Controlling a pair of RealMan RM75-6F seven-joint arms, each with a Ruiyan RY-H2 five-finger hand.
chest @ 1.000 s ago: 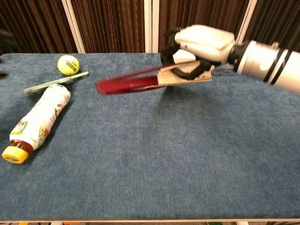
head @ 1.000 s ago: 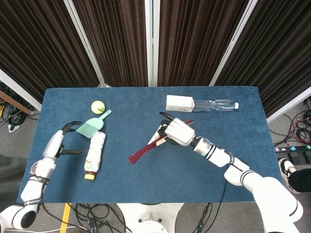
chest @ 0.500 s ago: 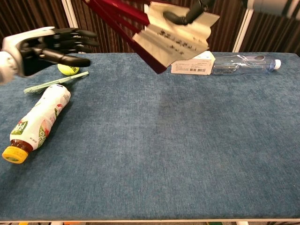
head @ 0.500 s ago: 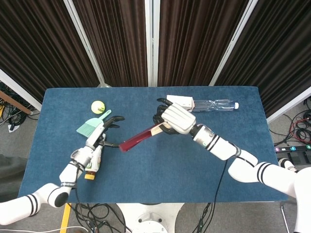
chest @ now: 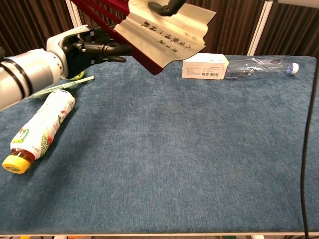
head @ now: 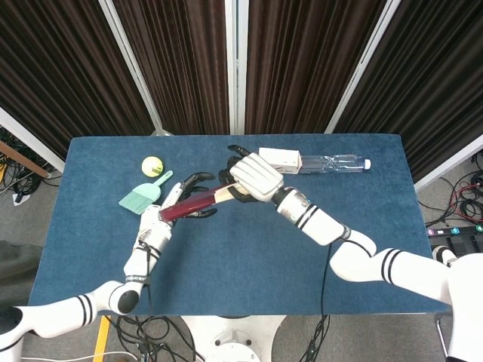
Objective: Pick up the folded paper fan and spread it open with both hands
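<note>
I hold the paper fan (chest: 162,35) up in the air in my right hand (head: 253,177), above the far half of the blue table (chest: 199,164). My fingers are wrapped around its pale paper end; its dark red ribs slant away toward my left side. In the chest view the fan is partly spread, with printed characters on the cream paper, and the top edge of that view cuts off most of my right hand.

My left hand (chest: 82,47) is raised too, just beside the red rib end of the fan. Its dark fingers (chest: 112,48) are apart and stretched toward the ribs. I cannot tell whether they touch the fan; they do not close on it.

Taking the fan as the landmark: the white box (chest: 205,67) lies on the table below and to the right of it, with the clear plastic bottle (chest: 259,67) end to end beyond the box. To the left of the fan lie the tennis ball (head: 152,164), the small green brush (head: 143,194) and the juice bottle (chest: 37,129) with its yellow cap, on its side.
</note>
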